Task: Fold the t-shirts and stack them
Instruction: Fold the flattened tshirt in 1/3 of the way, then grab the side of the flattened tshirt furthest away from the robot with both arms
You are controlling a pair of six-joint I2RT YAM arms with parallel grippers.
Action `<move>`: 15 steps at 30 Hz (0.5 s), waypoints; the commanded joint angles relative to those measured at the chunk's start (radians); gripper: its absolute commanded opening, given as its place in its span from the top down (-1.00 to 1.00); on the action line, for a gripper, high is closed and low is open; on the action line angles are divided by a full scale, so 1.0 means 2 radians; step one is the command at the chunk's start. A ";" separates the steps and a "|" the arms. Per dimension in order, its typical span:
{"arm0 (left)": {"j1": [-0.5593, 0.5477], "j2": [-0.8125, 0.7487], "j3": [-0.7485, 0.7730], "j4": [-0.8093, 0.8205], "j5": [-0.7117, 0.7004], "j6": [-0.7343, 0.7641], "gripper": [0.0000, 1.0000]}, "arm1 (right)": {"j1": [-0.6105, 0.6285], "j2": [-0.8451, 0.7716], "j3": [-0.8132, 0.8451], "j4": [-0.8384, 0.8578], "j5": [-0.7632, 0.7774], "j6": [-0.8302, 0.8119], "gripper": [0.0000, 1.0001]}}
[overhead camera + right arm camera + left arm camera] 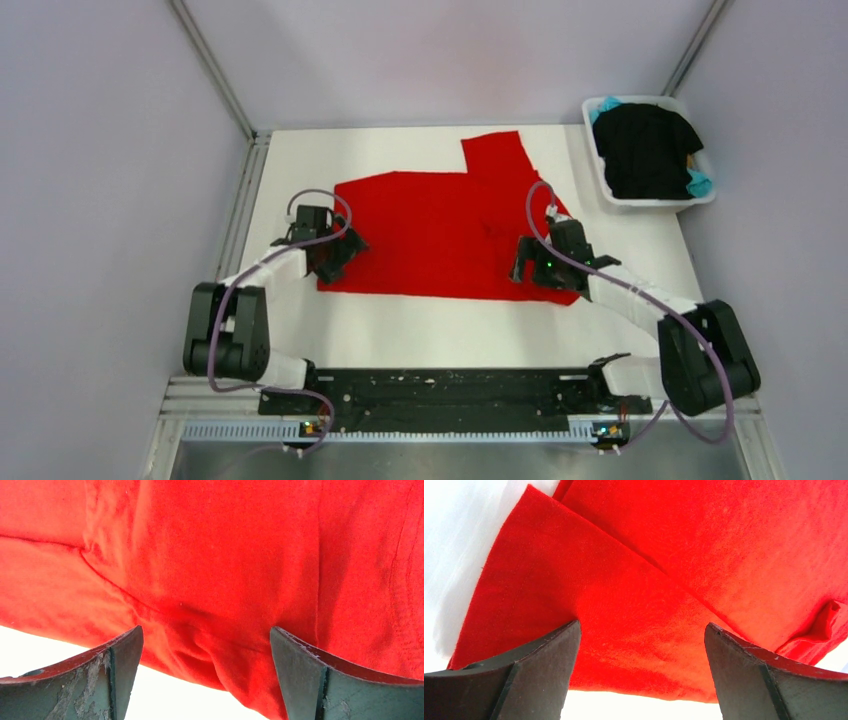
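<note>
The red t-shirt (pixel 440 235) lies folded in half lengthwise on the white table, one sleeve pointing to the far side. My left gripper (pixel 335 260) is open over the shirt's near left edge; the left wrist view shows red cloth (pixel 644 620) between the spread fingers, nothing held. My right gripper (pixel 528 270) is open over the shirt's near right edge; the right wrist view shows wrinkled red cloth (pixel 210 630) between the spread fingers. A black t-shirt (pixel 645 150) lies in the white tub with a teal t-shirt (pixel 700 183) showing under it.
The white plastic tub (pixel 610 198) stands at the far right corner of the table. Grey walls and metal frame rails (pixel 240 200) close in the table on the left, back and right. Bare white table (pixel 450 330) lies between the shirt and the arm bases.
</note>
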 commanded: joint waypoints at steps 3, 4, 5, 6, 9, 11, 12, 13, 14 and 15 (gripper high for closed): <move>-0.003 -0.082 -0.093 -0.111 -0.016 -0.004 -0.98 | -0.003 -0.118 -0.060 -0.080 -0.044 0.038 -0.89; -0.005 -0.095 -0.109 -0.110 -0.004 -0.006 -0.98 | -0.003 -0.134 -0.066 -0.092 -0.044 0.042 -0.89; -0.008 -0.111 -0.126 -0.108 0.004 -0.010 -0.98 | -0.002 -0.153 -0.073 -0.104 -0.045 0.047 -0.89; -0.011 -0.126 -0.140 -0.109 0.007 -0.014 -0.98 | -0.002 -0.168 -0.080 -0.115 -0.046 0.054 -0.89; -0.018 -0.169 -0.172 -0.121 -0.006 -0.030 -0.98 | 0.000 -0.212 -0.099 -0.139 -0.061 0.075 -0.89; -0.020 -0.198 -0.181 -0.121 -0.005 -0.029 -0.98 | 0.001 -0.234 -0.104 -0.154 -0.078 0.088 -0.89; -0.020 -0.209 -0.182 -0.124 -0.001 -0.032 -0.98 | 0.003 -0.244 -0.104 -0.162 -0.082 0.094 -0.89; -0.021 -0.222 -0.180 -0.133 0.002 -0.035 -0.98 | 0.006 -0.254 -0.102 -0.173 -0.078 0.100 -0.90; -0.023 -0.231 -0.175 -0.150 -0.001 -0.039 -0.98 | 0.007 -0.263 -0.101 -0.184 -0.070 0.107 -0.90; -0.024 -0.241 -0.168 -0.169 -0.010 -0.040 -0.98 | 0.008 -0.273 -0.101 -0.190 -0.065 0.114 -0.91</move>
